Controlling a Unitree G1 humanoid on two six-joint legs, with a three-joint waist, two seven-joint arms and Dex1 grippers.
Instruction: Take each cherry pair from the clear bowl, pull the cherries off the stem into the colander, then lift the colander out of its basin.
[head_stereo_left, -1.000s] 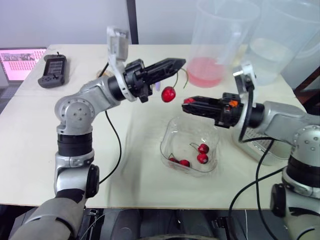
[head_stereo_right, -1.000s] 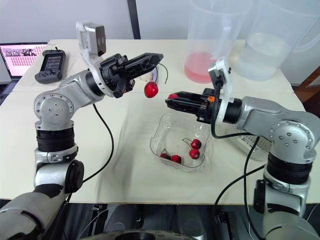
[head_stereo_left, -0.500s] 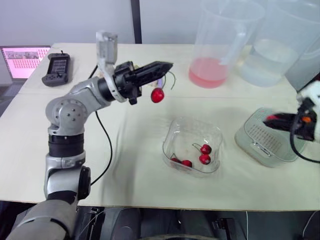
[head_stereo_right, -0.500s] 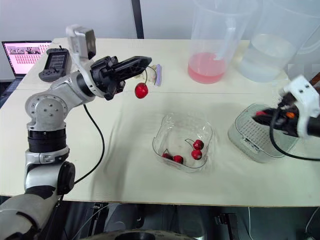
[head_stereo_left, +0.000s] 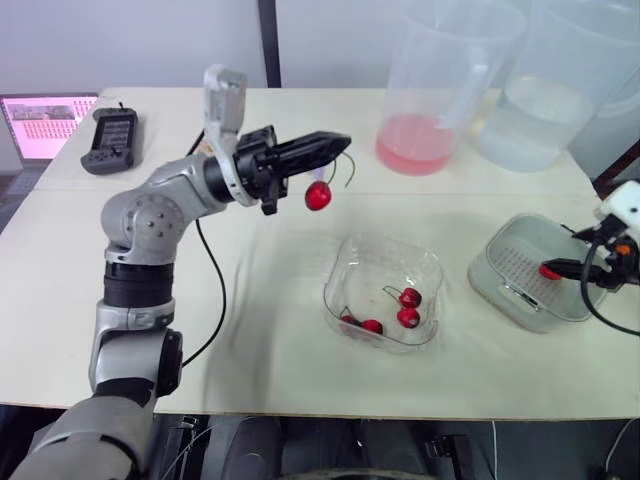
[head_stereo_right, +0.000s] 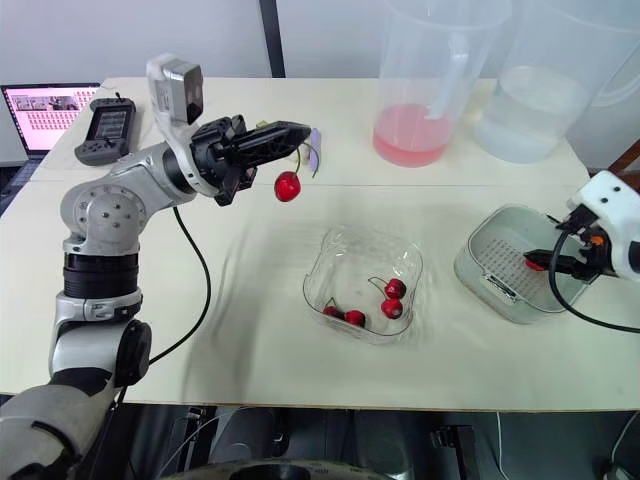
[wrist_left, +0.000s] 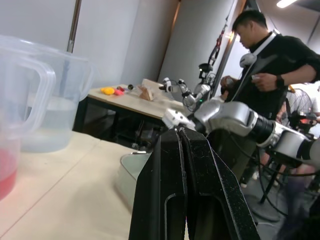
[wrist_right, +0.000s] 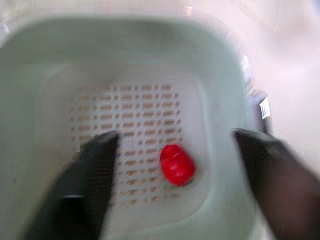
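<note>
Right gripper (wrist_right: 174, 135) wide over the colander (head_stereo_right: 487, 255), we grip the stem (head_stereo_left: 351, 170) tight in the left gripper (head_stereo_left: 340, 141), cherry (head_stereo_left: 318, 196) steady

Bright even light; faint shadows on table (head_stereo_left: 300, 385); ceiling lamp (wrist_left: 290, 3) glare in left wrist view.

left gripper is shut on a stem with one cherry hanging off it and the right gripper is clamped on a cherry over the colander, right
Not quite: the right gripper is open. The right wrist view shows its fingers wide apart, the loose cherry in the colander between them, touching neither. The left gripper is shut on a stem, hanging cherry below.
</note>
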